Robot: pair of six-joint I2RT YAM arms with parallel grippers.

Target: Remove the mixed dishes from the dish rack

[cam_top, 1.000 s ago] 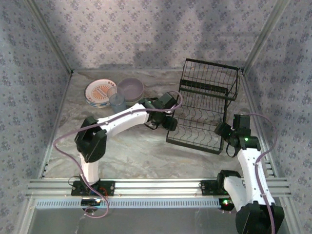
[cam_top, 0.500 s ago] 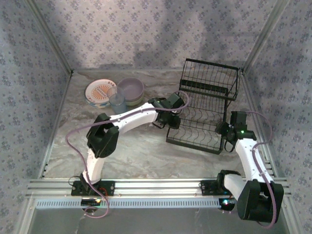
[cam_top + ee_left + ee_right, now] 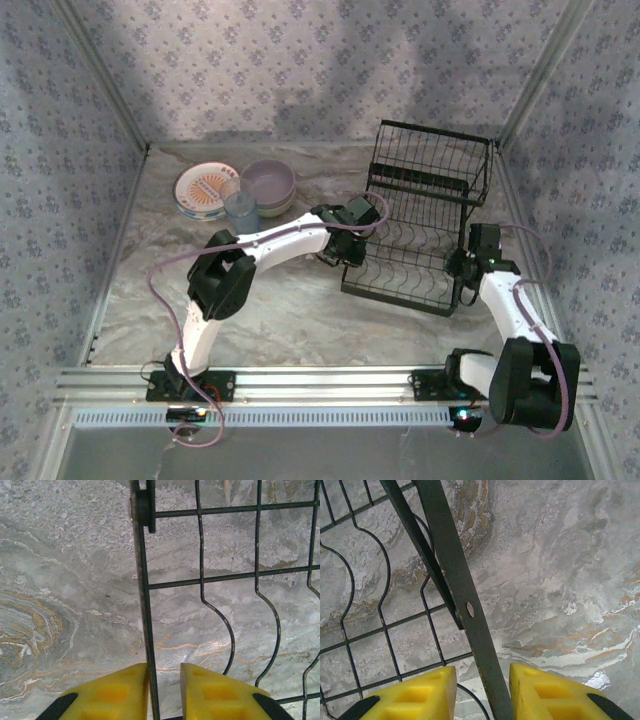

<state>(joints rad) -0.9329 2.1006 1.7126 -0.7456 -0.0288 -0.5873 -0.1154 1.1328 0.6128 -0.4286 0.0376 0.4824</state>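
Note:
The black wire dish rack [image 3: 420, 215] stands at the back right with no dishes in it. My left gripper [image 3: 350, 245] is at its left edge. In the left wrist view the rack's edge wire [image 3: 147, 630] runs between the yellow fingers of my left gripper [image 3: 164, 690]; it lies against the left pad, with a gap to the right pad. My right gripper [image 3: 462, 268] is at the rack's near right corner, its jaws [image 3: 482, 692] straddling a flat rack bar [image 3: 460, 595] with gaps on both sides. The patterned plates [image 3: 205, 190], lavender bowl [image 3: 268, 183] and blue cup [image 3: 241, 211] sit at the back left.
Patterned walls enclose the marble table [image 3: 290, 300] on three sides. An aluminium rail [image 3: 320, 385] runs along the near edge by the arm bases. The dishes are grouped close together, an arm's reach left of the rack.
Both arms have reached in to the rack, the left towards its left edge and the right towards its right corner. Both pairs of jaws have narrowed around rack parts.

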